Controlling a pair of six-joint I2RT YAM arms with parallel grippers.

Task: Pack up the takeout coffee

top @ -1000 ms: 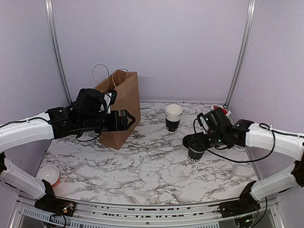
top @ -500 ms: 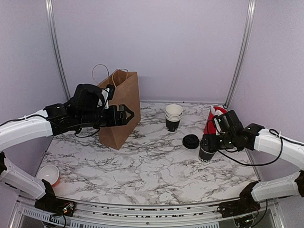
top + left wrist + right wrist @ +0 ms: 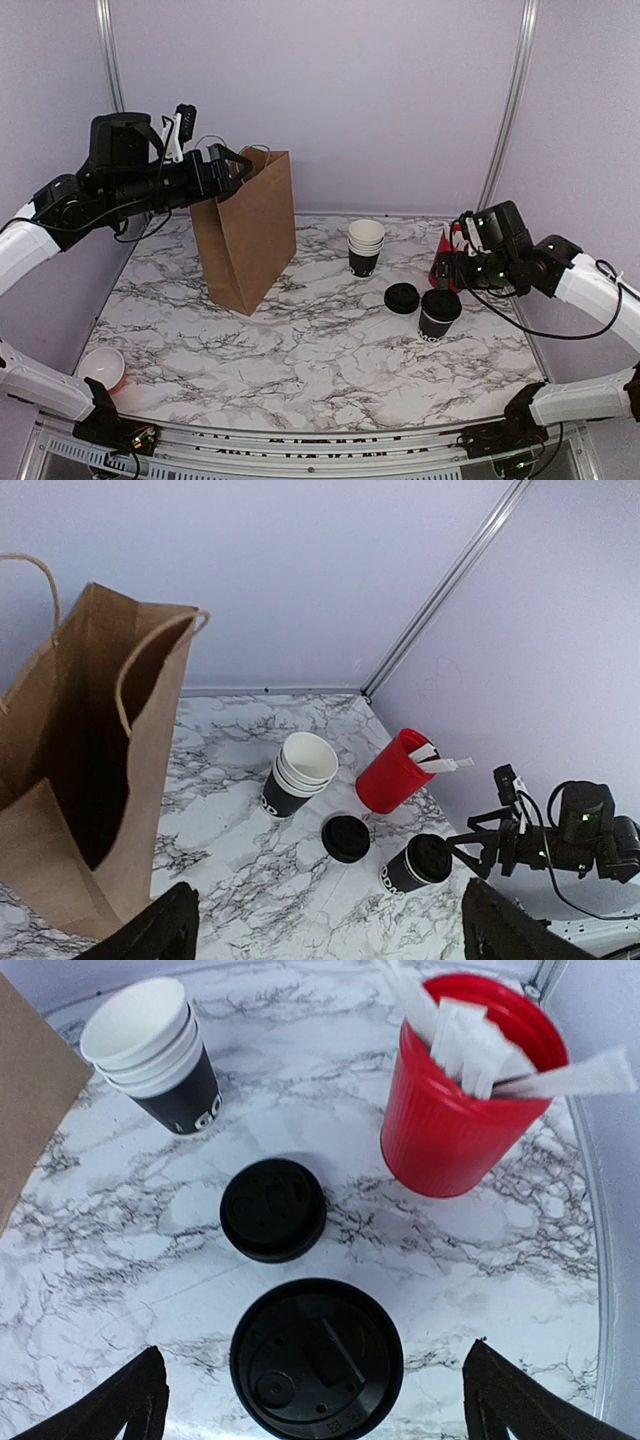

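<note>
The takeout coffee (image 3: pixel 439 312) is a black cup with white print and a black lid, standing upright on the marble table at the right. It also shows in the left wrist view (image 3: pixel 415 863) and fills the bottom of the right wrist view (image 3: pixel 316 1360). My right gripper (image 3: pixel 455 270) is open and empty, just above and behind the cup, its jaws clear above the lid. My left gripper (image 3: pixel 235 165) is open and empty, raised beside the top of the open brown paper bag (image 3: pixel 245 230), which is at the left of the left wrist view (image 3: pixel 80 770).
A loose black lid (image 3: pixel 402 298) lies left of the coffee. A stack of lidless black cups (image 3: pixel 365 247) stands behind it. A red cup of white sachets (image 3: pixel 460 1110) stands at the back right. A small bowl (image 3: pixel 100 368) sits at the front left corner.
My right gripper slid the coffee cup a little to the right, let go of it and lifted away. My left arm rose from in front of the bag to its top edge.
</note>
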